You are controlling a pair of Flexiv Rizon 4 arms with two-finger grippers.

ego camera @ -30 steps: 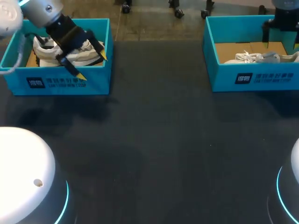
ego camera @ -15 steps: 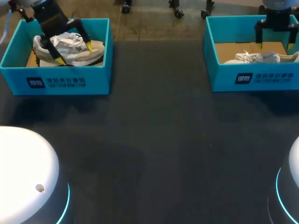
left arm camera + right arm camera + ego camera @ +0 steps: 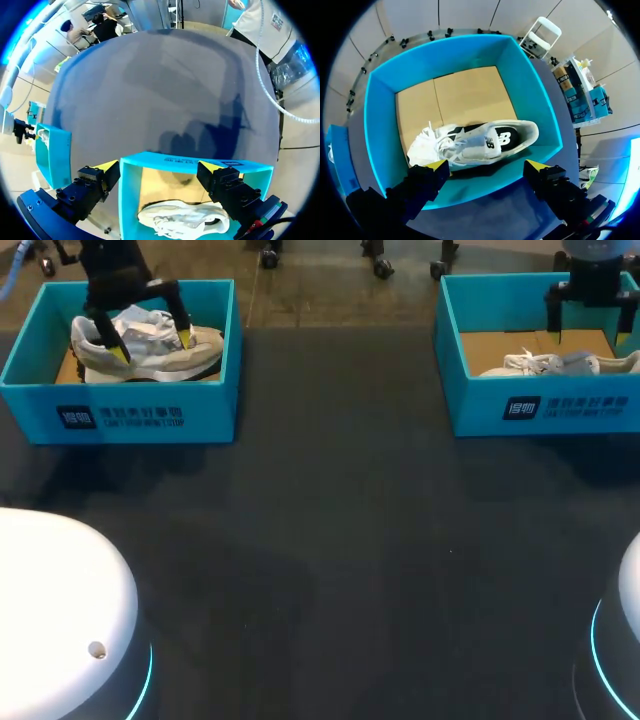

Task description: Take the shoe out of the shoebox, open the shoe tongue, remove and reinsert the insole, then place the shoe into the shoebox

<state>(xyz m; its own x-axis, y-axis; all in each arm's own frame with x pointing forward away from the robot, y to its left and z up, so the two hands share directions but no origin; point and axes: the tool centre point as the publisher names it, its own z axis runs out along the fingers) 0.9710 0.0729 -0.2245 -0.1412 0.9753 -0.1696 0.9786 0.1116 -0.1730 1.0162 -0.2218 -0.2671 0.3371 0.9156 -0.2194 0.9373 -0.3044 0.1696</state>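
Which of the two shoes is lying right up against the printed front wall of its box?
The white shoe in the right shoebox, with bare cardboard behind it. The other shoe, in the left shoebox, leaves cardboard before that wall.

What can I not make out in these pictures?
Left shoe: in the head view the left gripper covers its middle.
Right shoe: in the head view the box wall hides its sole.
Left insole: hidden inside the shoe in every view.
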